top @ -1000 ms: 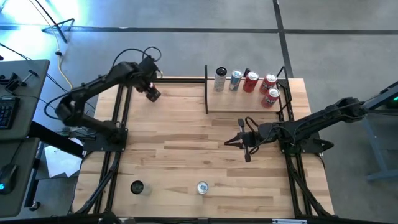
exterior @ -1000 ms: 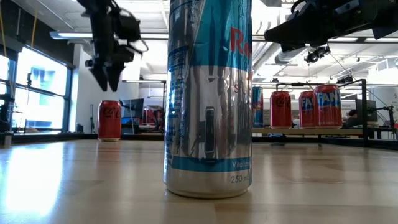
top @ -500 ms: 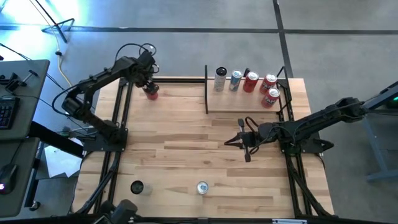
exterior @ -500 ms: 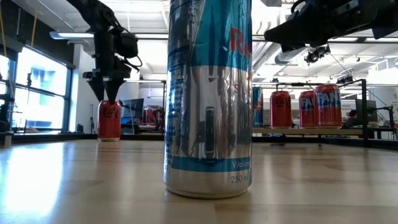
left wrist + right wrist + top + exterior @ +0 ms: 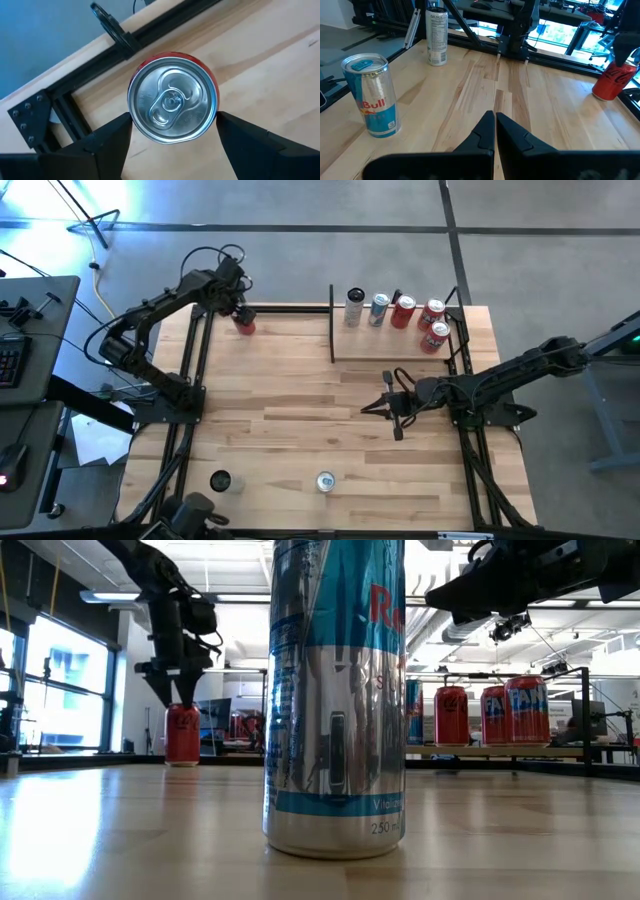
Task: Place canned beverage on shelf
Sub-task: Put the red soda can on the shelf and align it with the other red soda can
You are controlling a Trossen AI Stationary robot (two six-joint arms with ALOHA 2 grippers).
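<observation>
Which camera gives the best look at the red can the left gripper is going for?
The left wrist view: the red can fills it, top and tab showing, between the open left gripper fingers. The high view shows it small at the table's far left corner, the low view upright under the gripper, the right wrist view distant, partly covered.

Robotics lab, black-framed plank table [image 5: 300, 410], concrete floor [image 5: 300, 260], desk keyboard [image 5: 8, 360]

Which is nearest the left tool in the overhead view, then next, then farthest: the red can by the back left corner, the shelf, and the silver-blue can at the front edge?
1. Red can, between the open left tool's fingers, back left corner.
2. Shelf, back right.
3. Silver-blue can, front edge, middle.
</observation>
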